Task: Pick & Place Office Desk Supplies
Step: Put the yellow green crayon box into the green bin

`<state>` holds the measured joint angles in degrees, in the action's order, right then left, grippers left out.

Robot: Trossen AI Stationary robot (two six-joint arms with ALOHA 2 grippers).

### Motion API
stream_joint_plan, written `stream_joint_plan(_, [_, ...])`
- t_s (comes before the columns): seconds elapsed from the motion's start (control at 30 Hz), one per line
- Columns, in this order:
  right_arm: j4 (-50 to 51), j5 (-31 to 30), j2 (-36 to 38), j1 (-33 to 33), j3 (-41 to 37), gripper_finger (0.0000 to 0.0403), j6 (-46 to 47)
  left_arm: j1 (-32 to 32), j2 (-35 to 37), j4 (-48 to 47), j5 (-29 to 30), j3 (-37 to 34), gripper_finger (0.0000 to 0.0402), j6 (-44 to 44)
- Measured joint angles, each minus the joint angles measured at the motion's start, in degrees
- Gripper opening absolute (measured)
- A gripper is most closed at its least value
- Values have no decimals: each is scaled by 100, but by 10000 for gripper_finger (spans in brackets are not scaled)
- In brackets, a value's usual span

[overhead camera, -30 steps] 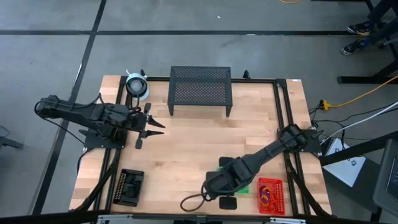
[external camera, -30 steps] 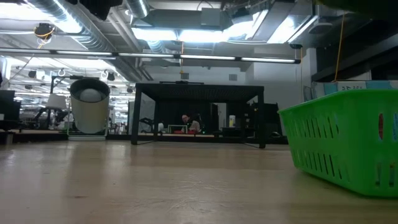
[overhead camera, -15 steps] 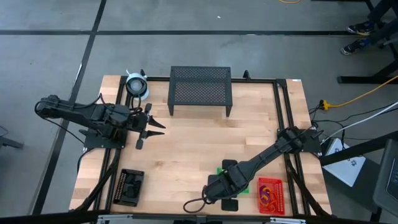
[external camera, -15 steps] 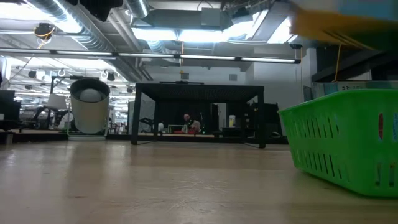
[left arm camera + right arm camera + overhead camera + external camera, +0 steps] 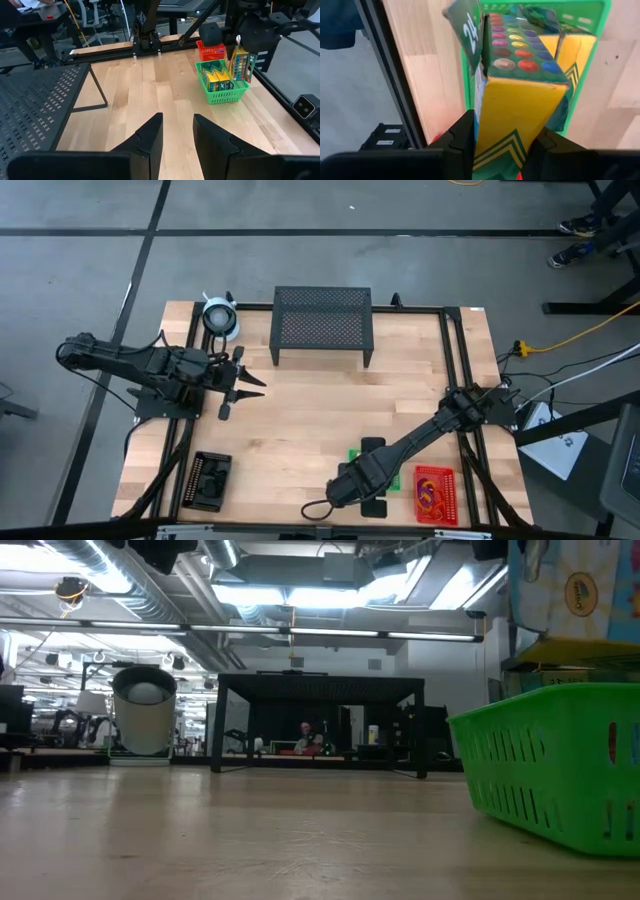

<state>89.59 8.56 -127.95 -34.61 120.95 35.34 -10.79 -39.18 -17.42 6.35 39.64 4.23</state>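
Yellow-green crayon box (image 5: 520, 95) is on its side, long axis roughly level, open end facing sideways, clamped by right gripper (image 5: 502, 142) over green tray (image 5: 222, 92), table's 5 o'clock. Left gripper (image 5: 177, 132) is idling parted at 9 o'clock.

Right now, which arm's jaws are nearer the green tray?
The right. The right gripper holds the crayon box directly above the green tray; the left gripper waits across the table, near its far-left side.
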Motion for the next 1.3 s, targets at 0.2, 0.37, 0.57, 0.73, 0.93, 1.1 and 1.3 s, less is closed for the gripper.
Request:
stream_joint_plan(0.2, [-1, -110, 1, 0, 0, 100, -9, 2, 0, -16, 0, 0, 104, -2])
stream_joint_plan(0.37, [38, -154, -4, -13, 0, 100, -17, 0, 0, -18, 0, 0, 103, -2])
stream_joint_plan(0.57, [30, -123, -16, -84, -186, 100, -87, 0, 0, -36, 0, 2, 103, -2])
stream_joint_plan(0.73, [-71, 367, -21, -114, -970, 100, -183, 1, 0, -43, 0, 2, 107, -2])
stream_joint_plan(0.93, [-154, 480, -30, -111, -1415, 100, -303, 2, 0, -40, 2, 2, 103, -2])
stream_joint_plan(1.1, [-277, 334, -27, -96, -1217, 100, -328, 1, 1, -40, 2, 2, 102, -2])
stream_joint_plan(1.3, [-656, 240, -27, -59, -1187, 100, -346, 2, 1, -38, 2, 2, 102, -2])
